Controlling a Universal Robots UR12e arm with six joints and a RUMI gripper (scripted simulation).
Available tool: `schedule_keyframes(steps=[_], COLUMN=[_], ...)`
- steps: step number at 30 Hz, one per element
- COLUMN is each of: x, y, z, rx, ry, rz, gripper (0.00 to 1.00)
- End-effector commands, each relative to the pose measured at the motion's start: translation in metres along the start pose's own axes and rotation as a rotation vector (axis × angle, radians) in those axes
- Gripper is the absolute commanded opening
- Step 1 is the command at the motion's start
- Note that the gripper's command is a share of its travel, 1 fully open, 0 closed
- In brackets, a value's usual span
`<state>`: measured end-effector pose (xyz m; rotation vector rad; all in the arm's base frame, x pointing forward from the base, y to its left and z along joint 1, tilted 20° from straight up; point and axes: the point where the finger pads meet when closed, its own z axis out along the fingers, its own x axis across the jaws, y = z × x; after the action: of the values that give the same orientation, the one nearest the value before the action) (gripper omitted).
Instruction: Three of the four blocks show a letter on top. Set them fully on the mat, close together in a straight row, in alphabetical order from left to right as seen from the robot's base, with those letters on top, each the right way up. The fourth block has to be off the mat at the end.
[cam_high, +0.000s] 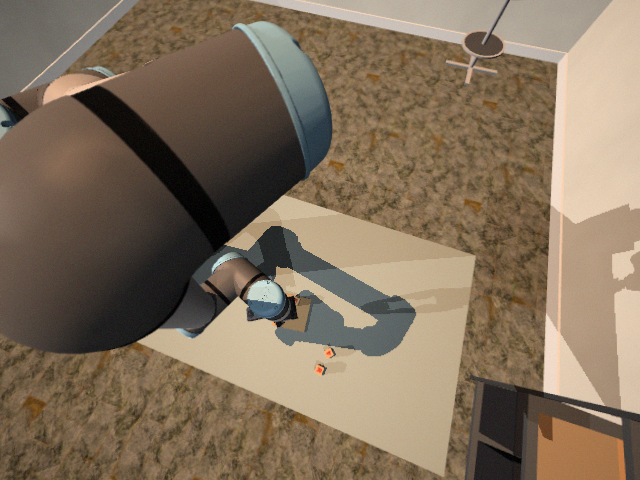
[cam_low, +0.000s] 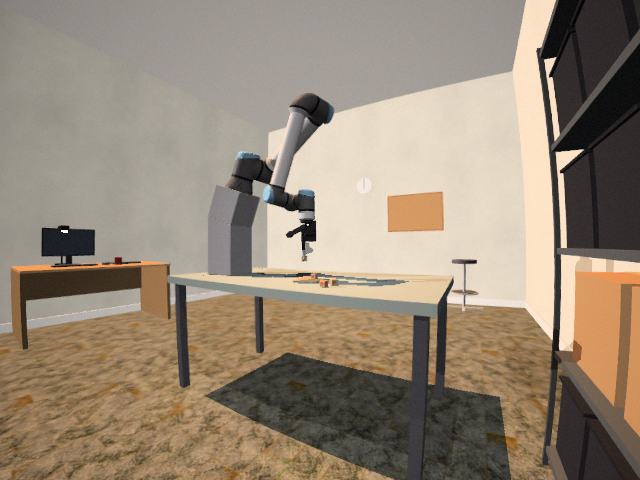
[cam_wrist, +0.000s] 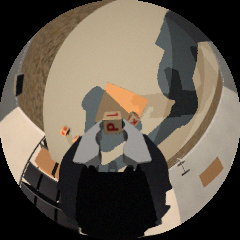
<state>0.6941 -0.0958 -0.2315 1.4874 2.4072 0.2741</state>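
Observation:
My gripper (cam_wrist: 113, 119) is shut on a wooden block with a red letter P (cam_wrist: 112, 124) and holds it well above the table; it also shows in the exterior view (cam_low: 305, 254). Below lies the small orange-brown mat (cam_wrist: 128, 101), also seen from above (cam_high: 298, 316) partly under my wrist. A second block with a red mark (cam_wrist: 133, 118) sits on the mat just right of the held block. Two more orange-topped blocks (cam_high: 329, 352) (cam_high: 320, 368) lie off the mat on the table, close to each other; they also show in the wrist view (cam_wrist: 64, 131).
The beige table (cam_high: 361, 330) carries the arm's shadow. My large arm link (cam_high: 144, 180) blocks much of the overhead view. A dark shelf (cam_high: 553, 434) with an orange box stands at the right, a stool (cam_high: 480, 46) at the far wall.

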Motion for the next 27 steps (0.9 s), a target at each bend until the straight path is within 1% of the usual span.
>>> schedule_keyframes(steps=[1, 9, 15, 17, 21, 27], x=[0.009, 0.007, 0.008, 0.008, 0.008, 0.009], y=[-0.008, -0.006, -0.002, -0.002, 0.003, 0.008], z=[0.003, 0.002, 0.002, 0.002, 0.002, 0.002], rx=[0.012, 0.009, 0.007, 0.007, 0.007, 0.005], ry=[0.016, 0.012, 0.012, 0.012, 0.011, 0.01], rz=[0.001, -0.005, -0.086, -0.086, -0.21, -0.334], gripper=[0.09, 0.09, 0.09, 0.09, 0.09, 0.09])
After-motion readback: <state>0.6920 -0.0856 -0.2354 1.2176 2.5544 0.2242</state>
